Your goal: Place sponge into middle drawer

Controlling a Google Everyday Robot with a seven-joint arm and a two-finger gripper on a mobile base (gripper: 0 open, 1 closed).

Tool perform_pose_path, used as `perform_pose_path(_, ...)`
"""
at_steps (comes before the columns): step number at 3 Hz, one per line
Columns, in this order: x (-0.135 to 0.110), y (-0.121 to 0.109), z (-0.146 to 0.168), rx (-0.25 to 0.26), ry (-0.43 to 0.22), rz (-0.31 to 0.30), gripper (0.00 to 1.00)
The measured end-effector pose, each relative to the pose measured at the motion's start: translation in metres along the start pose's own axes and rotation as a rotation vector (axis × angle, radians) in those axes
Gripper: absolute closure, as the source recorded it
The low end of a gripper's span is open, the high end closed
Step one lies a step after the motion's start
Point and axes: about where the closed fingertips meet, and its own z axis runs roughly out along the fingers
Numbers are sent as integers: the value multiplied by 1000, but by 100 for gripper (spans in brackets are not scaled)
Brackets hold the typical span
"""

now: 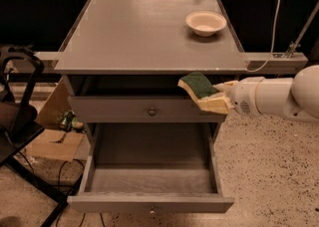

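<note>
The sponge (pixel 198 85), yellow foam with a dark green top, is held in my gripper (pixel 212 97), which is shut on it. It hangs in the air in front of the upper drawer front (pixel 144 109), at its right end, just below the tabletop edge. My white arm (pixel 279 96) comes in from the right. The middle drawer (pixel 152 178) is pulled open below, its grey floor bare. The sponge is above the drawer's right rear part.
A round cream bowl (pixel 206 23) sits on the grey tabletop (pixel 144 32) at the back right. A black chair (pixel 20 121) stands at the left, with a cardboard box (pixel 55 136) behind it. A white cable (pixel 271 27) hangs at the right.
</note>
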Motion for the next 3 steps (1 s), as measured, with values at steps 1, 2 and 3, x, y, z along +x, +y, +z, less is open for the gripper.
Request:
perform_pose_path(1, 36, 14, 28, -27, 58, 23, 100)
perform_pose_path(2, 93, 42, 75, -79, 120, 13, 100)
perform_pose_path(3, 150, 68, 136, -150, 180, -19, 100)
